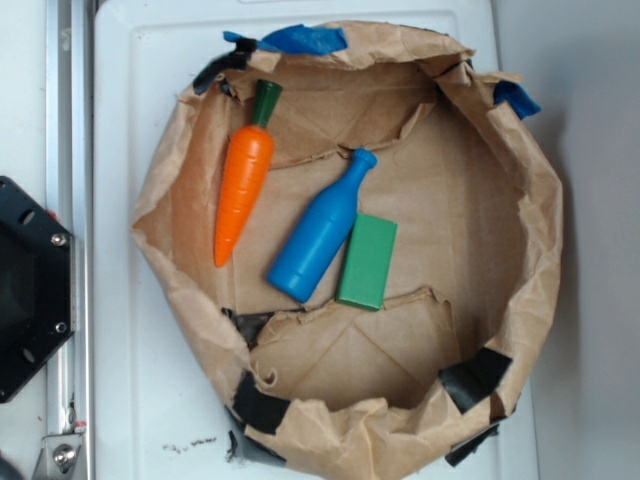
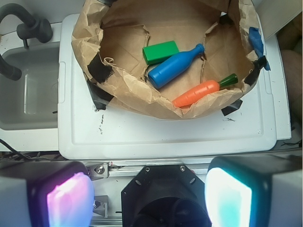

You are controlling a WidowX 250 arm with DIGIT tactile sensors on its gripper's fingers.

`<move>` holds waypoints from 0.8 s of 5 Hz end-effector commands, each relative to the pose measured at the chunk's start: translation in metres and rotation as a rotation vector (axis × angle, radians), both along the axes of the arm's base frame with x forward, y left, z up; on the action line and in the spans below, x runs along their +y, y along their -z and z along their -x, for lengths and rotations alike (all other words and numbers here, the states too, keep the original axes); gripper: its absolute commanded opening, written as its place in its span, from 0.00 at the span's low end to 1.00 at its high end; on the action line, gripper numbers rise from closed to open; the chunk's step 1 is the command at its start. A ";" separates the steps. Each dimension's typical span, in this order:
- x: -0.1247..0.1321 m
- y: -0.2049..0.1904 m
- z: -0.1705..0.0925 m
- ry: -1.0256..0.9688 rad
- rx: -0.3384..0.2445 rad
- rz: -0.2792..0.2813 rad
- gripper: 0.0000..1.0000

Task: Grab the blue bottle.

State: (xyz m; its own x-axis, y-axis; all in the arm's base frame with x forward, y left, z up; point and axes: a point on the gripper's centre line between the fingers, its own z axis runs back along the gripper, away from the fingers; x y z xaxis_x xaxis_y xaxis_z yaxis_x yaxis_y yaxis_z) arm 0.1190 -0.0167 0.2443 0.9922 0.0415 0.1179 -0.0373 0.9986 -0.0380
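Observation:
The blue bottle (image 1: 320, 232) (image 2: 174, 67) lies on its side in the middle of a brown paper nest (image 1: 520, 200) (image 2: 142, 97), its neck pointing up-right in the exterior view. A green block (image 1: 367, 261) (image 2: 160, 51) lies right beside it, and an orange carrot (image 1: 243, 188) (image 2: 198, 93) with a green top lies on its other side. In the wrist view my gripper (image 2: 149, 198) is open with nothing between its glowing pads (image 2: 70, 199), held well back from the nest over the robot's black base (image 2: 163, 194). The gripper does not show in the exterior view.
The nest sits on a white board (image 1: 130, 100) (image 2: 156, 135), its crumpled walls patched with black tape (image 1: 475, 375) and blue tape (image 1: 305, 40). The robot's base (image 1: 30, 290) and a metal rail (image 1: 65, 120) flank the board. A grey sink (image 2: 28, 90) lies beyond it.

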 end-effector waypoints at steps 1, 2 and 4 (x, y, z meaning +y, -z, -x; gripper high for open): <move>0.000 0.000 0.000 0.000 0.000 0.000 1.00; 0.006 0.016 -0.050 -0.076 -0.011 0.037 1.00; 0.028 0.065 -0.101 -0.241 -0.102 0.096 1.00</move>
State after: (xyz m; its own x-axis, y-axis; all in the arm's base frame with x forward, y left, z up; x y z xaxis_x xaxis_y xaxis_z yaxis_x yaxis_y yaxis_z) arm 0.2173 0.0053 0.1689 0.9467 0.2718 0.1728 -0.2501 0.9584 -0.1373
